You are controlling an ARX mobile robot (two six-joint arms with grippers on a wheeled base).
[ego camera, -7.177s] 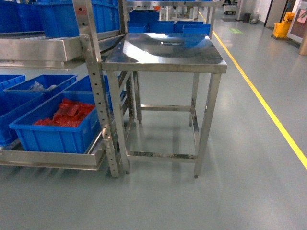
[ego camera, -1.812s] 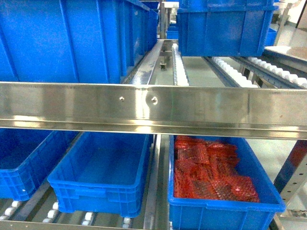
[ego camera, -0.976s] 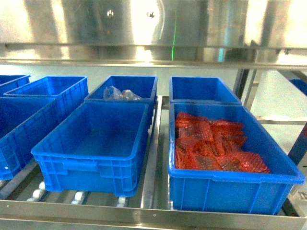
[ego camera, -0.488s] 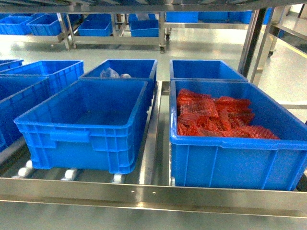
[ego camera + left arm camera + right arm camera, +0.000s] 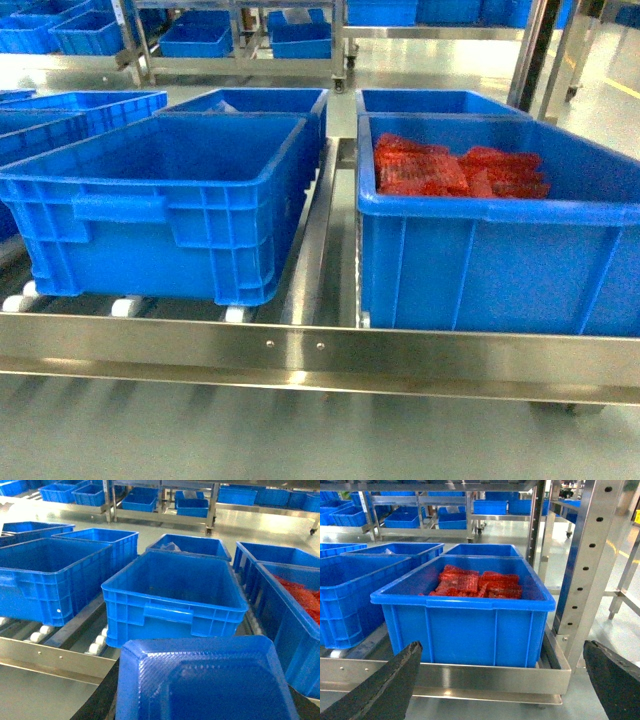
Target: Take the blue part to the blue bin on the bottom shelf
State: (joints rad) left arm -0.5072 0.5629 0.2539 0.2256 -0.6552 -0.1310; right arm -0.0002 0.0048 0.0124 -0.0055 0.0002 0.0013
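Head view, low and level with the shelf point(image 5: 300, 350): along its front runs a flat steel rail with two rivets near the middle, and white rollers point(image 5: 125, 305) peek out behind it at the left. On those rollers sits an empty bin point(image 5: 160, 200), blue, with more blue bins behind it and off to its left. A divider rail point(image 5: 315, 240) runs back through the middle of the shelf. Just right of it stands a second bin point(image 5: 490, 260), holding red packets point(image 5: 450, 170) piled toward the back

Left wrist view is partly filled by the blue part point(image 5: 205, 685), a shallow moulded piece with a textured face, close against the camera at the bottom of the frame. It is in front of the empty bin and outside it, at about rim height. The left end effector has its fingers closed on the part

Right wrist view faces the bin of red packets head on. The right end effector point(image 5: 502, 647) has its two dark fingers point(image 5: 385, 690) spread far apart at the lower corners, gripping nothing. A perforated steel post point(image 5: 585, 555) rises at the shelf's right end
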